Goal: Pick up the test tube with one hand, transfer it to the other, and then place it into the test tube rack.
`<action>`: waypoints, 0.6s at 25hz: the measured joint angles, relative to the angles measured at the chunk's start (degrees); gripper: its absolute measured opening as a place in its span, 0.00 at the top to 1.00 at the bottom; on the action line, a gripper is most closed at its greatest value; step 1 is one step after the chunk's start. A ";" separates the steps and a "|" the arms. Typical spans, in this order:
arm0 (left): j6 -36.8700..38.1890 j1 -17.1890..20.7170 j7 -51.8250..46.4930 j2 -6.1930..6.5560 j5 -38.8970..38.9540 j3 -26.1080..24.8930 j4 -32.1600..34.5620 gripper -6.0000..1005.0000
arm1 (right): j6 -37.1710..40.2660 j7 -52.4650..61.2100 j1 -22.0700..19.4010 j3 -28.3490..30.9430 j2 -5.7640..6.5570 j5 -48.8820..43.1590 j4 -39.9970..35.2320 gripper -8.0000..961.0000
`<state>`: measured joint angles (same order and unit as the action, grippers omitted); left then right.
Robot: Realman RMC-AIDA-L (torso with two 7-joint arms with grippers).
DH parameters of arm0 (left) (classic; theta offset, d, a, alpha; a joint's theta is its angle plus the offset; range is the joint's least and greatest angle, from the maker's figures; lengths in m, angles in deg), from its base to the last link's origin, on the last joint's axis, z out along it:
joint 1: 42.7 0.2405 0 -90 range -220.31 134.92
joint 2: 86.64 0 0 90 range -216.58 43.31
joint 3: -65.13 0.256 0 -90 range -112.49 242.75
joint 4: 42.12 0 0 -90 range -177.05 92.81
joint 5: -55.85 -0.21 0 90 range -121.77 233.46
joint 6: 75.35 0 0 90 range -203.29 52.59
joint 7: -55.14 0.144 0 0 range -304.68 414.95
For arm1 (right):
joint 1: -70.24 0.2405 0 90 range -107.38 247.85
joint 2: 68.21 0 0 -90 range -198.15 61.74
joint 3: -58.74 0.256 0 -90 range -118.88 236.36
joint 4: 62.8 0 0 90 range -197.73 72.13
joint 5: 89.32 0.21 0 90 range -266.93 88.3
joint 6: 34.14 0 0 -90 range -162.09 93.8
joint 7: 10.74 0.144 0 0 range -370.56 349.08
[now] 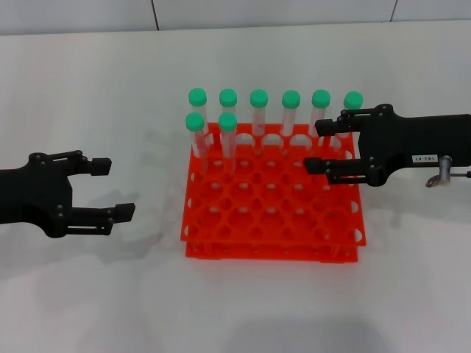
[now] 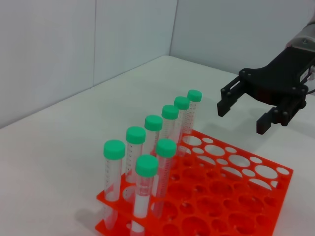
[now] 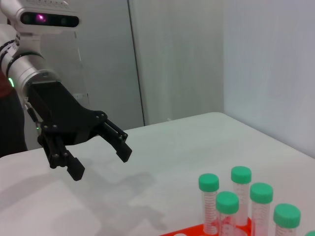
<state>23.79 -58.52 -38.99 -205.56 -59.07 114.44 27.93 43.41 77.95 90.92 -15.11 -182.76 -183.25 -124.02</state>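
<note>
White surface [image 1: 88,294] carries the test tube rack [image 1: 271,213]. Nearest, the left gripper [image 1: 110,190] hangs beside the rack, fingers spread and empty. Farther off, the right gripper [image 1: 318,147] hovers over the rack's far corner, fingers apart, empty; green-capped tubes [image 1: 227,131] stand upright just beyond its fingertips.

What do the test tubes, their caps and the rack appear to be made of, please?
The test tubes look like clear plastic: see-through walls with printed graduation marks. Their green caps seem matte, opaque plastic with a ribbed edge. The test tube rack appears to be moulded orange-red plastic, slightly glossy, with round holes. Both black grippers, left gripper and right gripper, hold nothing.
</note>
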 joint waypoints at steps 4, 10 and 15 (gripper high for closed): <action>0.00 0.00 0.07 0.00 0.00 -0.13 -0.12 0.13 | 0.08 0.00 -0.17 0.02 -0.15 -0.06 -0.20 0.32; 0.00 0.00 0.08 0.00 0.00 -0.22 -0.16 0.13 | 0.24 0.00 -0.23 -0.28 -0.16 -0.17 -0.21 0.32; -0.35 0.00 0.13 0.00 -0.01 -0.26 -0.35 0.13 | 1.35 0.00 -0.37 -0.38 -0.14 -0.20 -0.21 0.32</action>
<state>23.44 -58.52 -38.86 -205.55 -59.07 114.18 27.57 44.76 77.95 90.55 -15.49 -182.90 -183.45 -124.24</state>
